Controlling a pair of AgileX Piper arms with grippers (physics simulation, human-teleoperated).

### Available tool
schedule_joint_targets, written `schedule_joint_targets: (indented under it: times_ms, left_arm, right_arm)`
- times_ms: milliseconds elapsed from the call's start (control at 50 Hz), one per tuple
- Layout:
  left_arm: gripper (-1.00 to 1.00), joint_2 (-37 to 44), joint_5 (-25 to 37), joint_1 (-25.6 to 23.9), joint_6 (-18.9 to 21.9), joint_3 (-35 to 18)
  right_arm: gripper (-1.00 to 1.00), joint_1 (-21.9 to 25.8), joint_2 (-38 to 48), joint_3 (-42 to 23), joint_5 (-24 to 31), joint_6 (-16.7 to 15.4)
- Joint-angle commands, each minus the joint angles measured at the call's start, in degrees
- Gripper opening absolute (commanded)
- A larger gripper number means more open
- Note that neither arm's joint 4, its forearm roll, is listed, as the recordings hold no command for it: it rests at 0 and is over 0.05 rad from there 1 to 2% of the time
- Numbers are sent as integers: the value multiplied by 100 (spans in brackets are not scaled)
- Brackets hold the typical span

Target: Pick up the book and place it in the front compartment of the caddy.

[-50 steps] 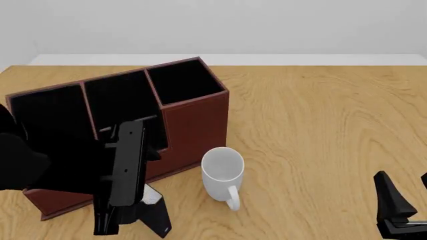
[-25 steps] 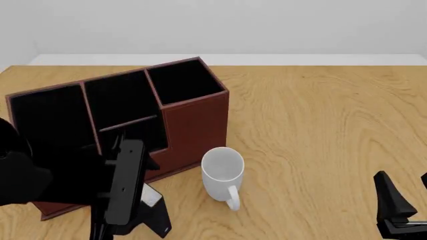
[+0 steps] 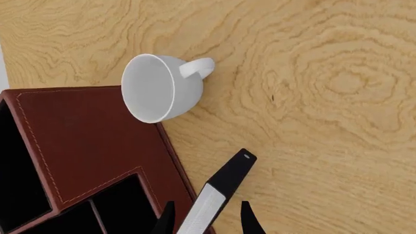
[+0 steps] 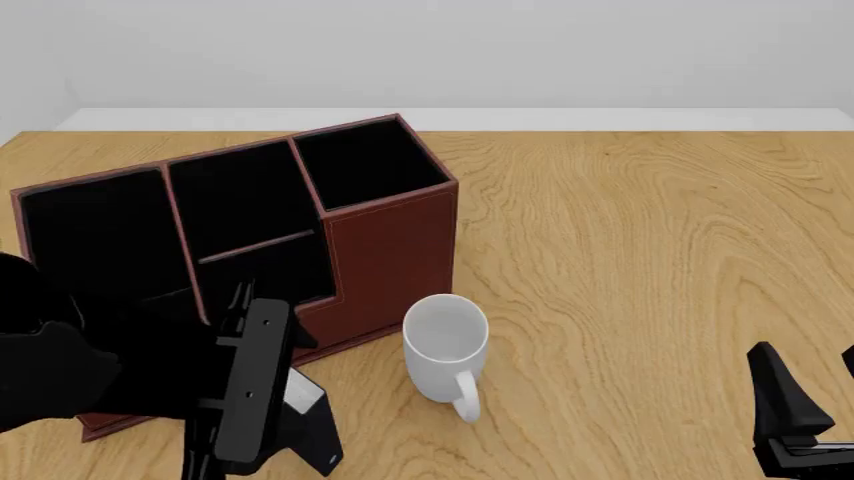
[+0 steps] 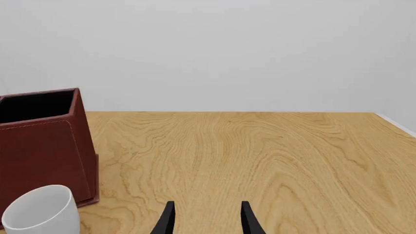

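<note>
A: How many things are there on the table (image 4: 641,230)?

B: Three. One caddy (image 4: 387,240), one mug (image 4: 445,345) and one book (image 3: 217,192). Also two grippers.

A: What are they made of?

B: The table is light wood with a wavy grain. The caddy is reddish-brown, like leather with stitched edges, black inside, with stepped walls. I count four cells. The mug is plain white, round, with one handle, and it stands upright just beside the caddy's tall wall. The book is thin-looking from the edge: black covers, white pages.

A: Where is the book?

B: Below the fingers of the left gripper (image 3: 204,220), near the caddy's low front corner and outside it. The front compartment (image 4: 274,265) holds nothing.

A: And the pincers?

B: The left one is open above the book. The right gripper (image 5: 206,217) is near the table's edge, well apart from the caddy, with its fingers parted and nothing between them.
</note>
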Motion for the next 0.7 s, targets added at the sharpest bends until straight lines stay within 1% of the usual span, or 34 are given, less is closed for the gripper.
schedule_joint_targets:
  times_ms: [20,200,300,360,700]
  left_arm:
    - [100,48,-156,112,126,187]
    - [100,165,-235,190,113,229]
    - [100,206,-290,140,45,281]
    - [100,276,-374,237,152,322]
    - [100,382,-431,433,283,400]
  right_arm:
    - [100,0,-1,0,0,0]
    - [100,1,-1,0,0,-1]
    - [100,1,-1,0,0,-1]
    - [100,0,-1,0,0,-1]
    - [100,1,-1,0,0,0]
